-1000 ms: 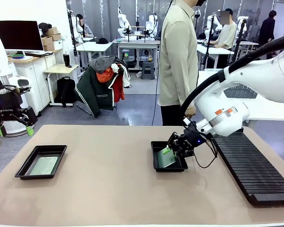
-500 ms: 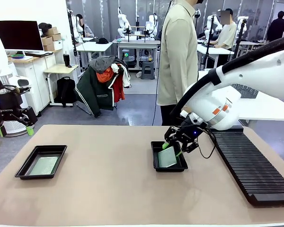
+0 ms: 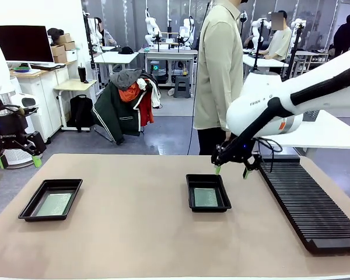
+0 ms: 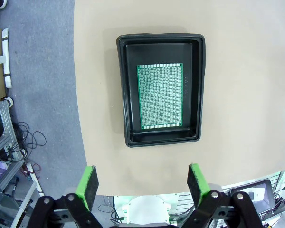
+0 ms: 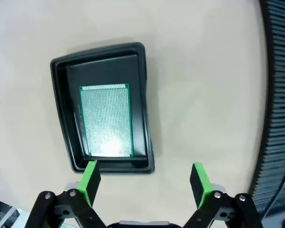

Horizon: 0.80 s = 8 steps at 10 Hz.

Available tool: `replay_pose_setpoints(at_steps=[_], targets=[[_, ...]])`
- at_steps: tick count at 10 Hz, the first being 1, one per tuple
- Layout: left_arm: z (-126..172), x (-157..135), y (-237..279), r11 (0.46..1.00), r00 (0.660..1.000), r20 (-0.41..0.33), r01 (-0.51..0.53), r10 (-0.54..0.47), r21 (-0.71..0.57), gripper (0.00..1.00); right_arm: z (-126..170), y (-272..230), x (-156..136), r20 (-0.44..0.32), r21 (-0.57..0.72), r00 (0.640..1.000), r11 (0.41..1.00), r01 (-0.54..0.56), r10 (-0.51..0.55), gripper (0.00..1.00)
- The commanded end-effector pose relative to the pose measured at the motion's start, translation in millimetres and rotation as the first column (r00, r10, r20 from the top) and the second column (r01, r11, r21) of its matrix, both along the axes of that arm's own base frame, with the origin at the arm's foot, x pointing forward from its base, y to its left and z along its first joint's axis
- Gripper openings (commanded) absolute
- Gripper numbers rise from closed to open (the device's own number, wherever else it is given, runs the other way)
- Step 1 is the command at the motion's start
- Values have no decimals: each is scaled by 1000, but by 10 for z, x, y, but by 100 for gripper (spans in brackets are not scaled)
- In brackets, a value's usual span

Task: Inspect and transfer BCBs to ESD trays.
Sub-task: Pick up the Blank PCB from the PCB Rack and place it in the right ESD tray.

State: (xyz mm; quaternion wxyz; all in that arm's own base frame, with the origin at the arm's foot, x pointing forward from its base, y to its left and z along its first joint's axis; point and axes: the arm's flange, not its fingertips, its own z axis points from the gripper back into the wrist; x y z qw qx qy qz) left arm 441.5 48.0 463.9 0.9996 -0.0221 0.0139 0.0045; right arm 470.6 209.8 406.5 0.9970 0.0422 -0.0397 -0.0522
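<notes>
Two black ESD trays lie on the tan table. The left tray (image 3: 30,205) (image 4: 123,90) holds a green BCB (image 3: 52,204) (image 4: 161,96) lying flat. In the middle tray (image 3: 190,192) (image 5: 61,109) rests another BCB (image 3: 206,197) (image 5: 106,120), also flat. My right gripper (image 3: 230,171) (image 5: 145,185) hovers open above the table just behind and right of the middle tray, nothing between its fingers. My left gripper (image 3: 16,161) (image 4: 141,183) hangs open off the table's left edge, high up, behind and left of the left tray, empty.
A long black ribbed rack (image 3: 306,201) (image 5: 280,95) runs along the table's right side. A person (image 3: 219,76) stands at the far edge behind the middle tray. Open tabletop (image 3: 128,216) lies between the two trays.
My right gripper opened, let the BCB drop flat into the middle tray, and rose up and back to the right. The left arm stayed still.
</notes>
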Motion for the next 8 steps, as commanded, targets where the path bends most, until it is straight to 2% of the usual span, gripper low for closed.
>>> replay_pose_setpoints(at_steps=[1, 8], targets=[[-8, 4, 7, 1000, 1000, 2, 0, 0, -1, 100, 138, 98, 30, -20, -27, 1000, 1000, -15, 14, 100], [-8, 4, 7, 1000, 1000, 2, 0, 0, -1, 100, 197, 67, 7, -16, -16, 1000, 1000, -18, 18, 100]])
